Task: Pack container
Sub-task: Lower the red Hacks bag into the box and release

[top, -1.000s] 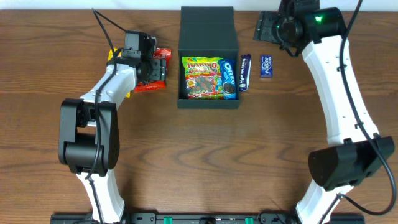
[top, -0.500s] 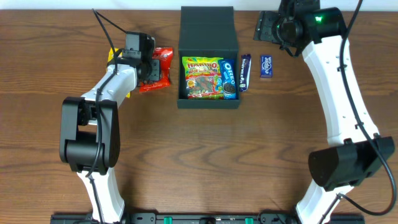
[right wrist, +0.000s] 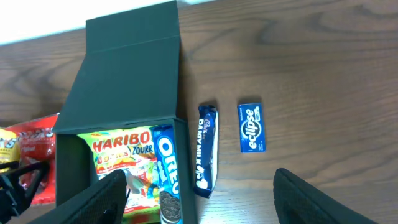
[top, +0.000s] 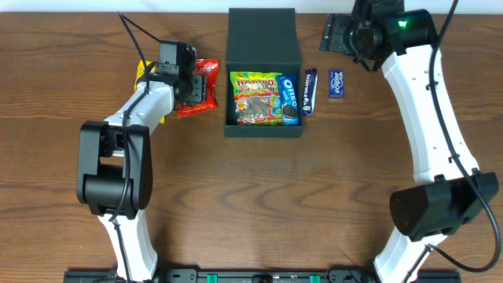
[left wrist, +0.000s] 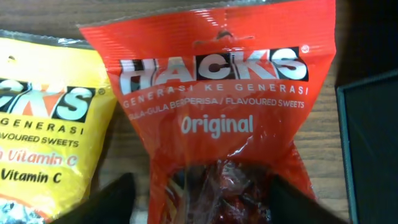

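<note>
Left jaws open over the limp red Hacks plastic packet [left wrist: 217, 143], right jaws spread; it could snag the dark rectangular container's [top: 262, 35] wall.

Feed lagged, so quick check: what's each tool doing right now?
Left tool: open, over the red HACKS packet.
Right tool: open, empty.

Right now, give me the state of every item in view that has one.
container: open, lid flapped back
Haribo bag: inside container
Oreo pack: inside container
Dairy Milk bar: on table, beside container
Eclipse box: on table, apart
red Hacks bag: on table, under open left gripper
yellow Hacks bag: on table
right gripper: open, empty
</note>
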Motion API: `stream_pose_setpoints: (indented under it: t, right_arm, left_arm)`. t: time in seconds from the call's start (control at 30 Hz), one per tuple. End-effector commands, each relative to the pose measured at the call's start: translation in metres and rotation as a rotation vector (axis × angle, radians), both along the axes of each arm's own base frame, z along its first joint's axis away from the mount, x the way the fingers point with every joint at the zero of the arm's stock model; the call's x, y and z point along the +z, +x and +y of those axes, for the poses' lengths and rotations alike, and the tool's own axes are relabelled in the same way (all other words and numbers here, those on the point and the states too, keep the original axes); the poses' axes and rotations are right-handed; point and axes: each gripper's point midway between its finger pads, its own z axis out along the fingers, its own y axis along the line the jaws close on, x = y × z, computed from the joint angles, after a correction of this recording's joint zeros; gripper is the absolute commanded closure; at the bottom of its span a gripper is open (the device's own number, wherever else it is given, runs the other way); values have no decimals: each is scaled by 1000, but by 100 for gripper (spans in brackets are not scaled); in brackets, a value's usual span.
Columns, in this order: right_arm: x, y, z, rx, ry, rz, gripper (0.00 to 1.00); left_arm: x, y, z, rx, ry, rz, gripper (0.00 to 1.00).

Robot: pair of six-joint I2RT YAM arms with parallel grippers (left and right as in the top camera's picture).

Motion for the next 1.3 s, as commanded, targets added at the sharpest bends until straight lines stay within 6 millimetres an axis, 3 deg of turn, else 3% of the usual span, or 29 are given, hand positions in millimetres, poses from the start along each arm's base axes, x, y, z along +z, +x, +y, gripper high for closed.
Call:
stream_pose_setpoints:
  t: [0.0, 0.07, 0.2, 0.37, 0.5, 0.67, 0.8, 0.9, 1.0, 1.1, 1.27]
  right_arm:
    - [4, 2, -5, 0, -13, -11, 25]
    - [4, 2, -5, 0, -13, -12, 25]
    - [4, 2, -5, 0, -13, -12, 25]
    - [4, 3, -12, -14, -13, -12, 25]
    - [4, 4, -19, -29, -13, -11, 25]
    - [4, 5, -25, -41, -13, -11, 25]
    - [4, 6, -34, -60, -14, -12, 25]
    - [4, 7, -50, -92, -14, -10, 25]
    - [2, 7, -64, -121, -15, -1, 25]
    - [0, 5, -84, -160, -16, 13, 25]
    - [0, 5, -94, -181, -17, 12, 25]
  left_arm:
    - [-17, -2, 1, -7, 9, 34, 46]
    - [-16, 0, 1, -7, 9, 25, 59]
    - [-13, 3, 1, 5, 1, 17, 94]
    - [21, 18, -1, 23, -17, -56, 94]
    - [76, 36, -2, 14, -20, -180, 94]
    - [138, 41, -7, -131, 62, -325, 94]
    - [177, 28, -39, -468, 157, -451, 94]
    - [195, 4, -88, -847, 147, -574, 94]
    - [194, -13, -116, -1006, 130, -607, 94]
    - [177, -32, -142, -1215, 272, -609, 95]
    - [154, -42, -164, -1346, 341, -589, 94]
